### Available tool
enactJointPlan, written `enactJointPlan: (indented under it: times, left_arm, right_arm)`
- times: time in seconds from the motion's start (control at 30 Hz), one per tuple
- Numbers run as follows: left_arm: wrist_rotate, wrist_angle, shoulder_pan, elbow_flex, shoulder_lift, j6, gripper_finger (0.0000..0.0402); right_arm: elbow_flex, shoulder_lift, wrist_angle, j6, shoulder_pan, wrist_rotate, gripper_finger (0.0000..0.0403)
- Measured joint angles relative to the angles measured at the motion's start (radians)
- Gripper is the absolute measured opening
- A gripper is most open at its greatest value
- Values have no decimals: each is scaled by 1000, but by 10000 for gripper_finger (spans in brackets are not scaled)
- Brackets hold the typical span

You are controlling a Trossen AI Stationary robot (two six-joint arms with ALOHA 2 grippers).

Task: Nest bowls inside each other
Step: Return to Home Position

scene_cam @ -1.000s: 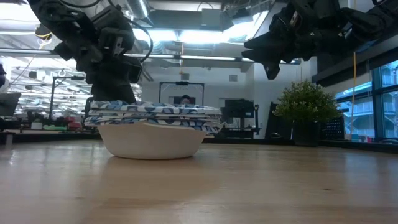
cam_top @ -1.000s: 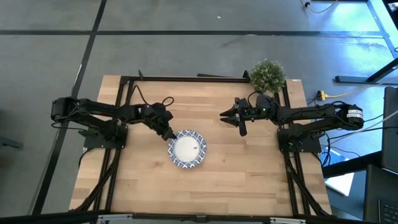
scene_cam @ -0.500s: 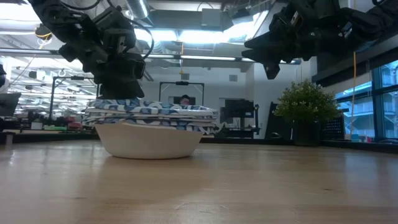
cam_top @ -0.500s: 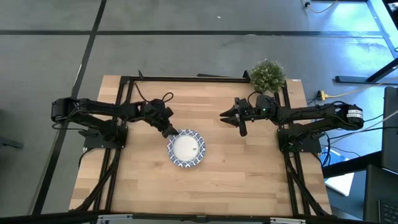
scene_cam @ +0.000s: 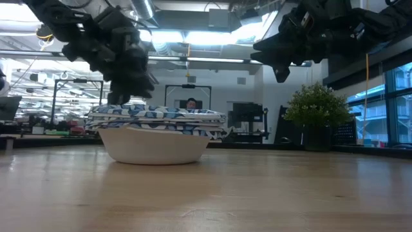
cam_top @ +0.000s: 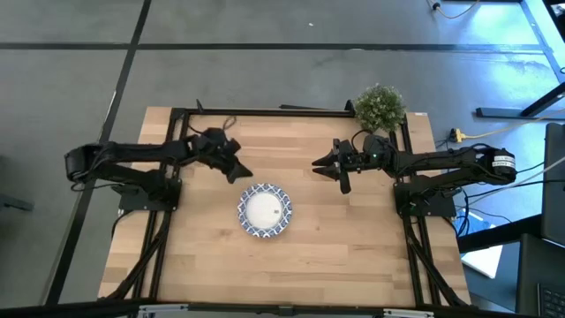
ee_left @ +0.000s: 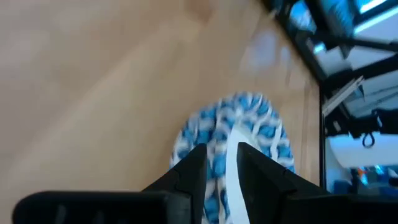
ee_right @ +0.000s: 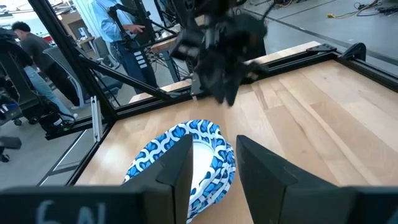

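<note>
The bowls (cam_top: 264,211) sit nested in one stack on the table's middle, blue-and-white rims layered in the low view (scene_cam: 158,122), with the bottom bowl's base on the wood. My left gripper (cam_top: 240,171) hovers off the stack's far-left side, above rim height (scene_cam: 131,93). Its fingers are a little apart, and the stack (ee_left: 249,124) shows past them. My right gripper (cam_top: 328,170) hangs open above the table, right of the stack and farther back. From there it looks toward the bowls (ee_right: 186,155) and toward the left gripper (ee_right: 221,81).
A small green potted plant (cam_top: 380,106) stands at the table's far right corner, just behind the right arm. Black frame rails (cam_top: 265,112) run along the table's far edge and both sides. Bare wood lies near the stack. People and desks show in the room beyond.
My left gripper stood at the stack's far-left rim a second ago. It has since come away from that rim, rising and drawing back toward the table's far-left. The bowl stack has stayed in place, and the right arm has kept still.
</note>
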Motion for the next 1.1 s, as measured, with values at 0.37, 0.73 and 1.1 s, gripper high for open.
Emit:
enactJointPlan:
  times: [0.37,0.73,1.1]
  left_arm:
    - [-47,112,120,0,-311,199,83]
    - [-133,-26,124,0,-504,479,82]
    - [-332,-145,124,0,-588,588,82]
  right_arm:
    - [0,-61,-5,0,-25,-26,124]
    - [0,-184,-123,-133,-54,-24,124]
    - [-102,-472,-263,-158,-92,64,124]
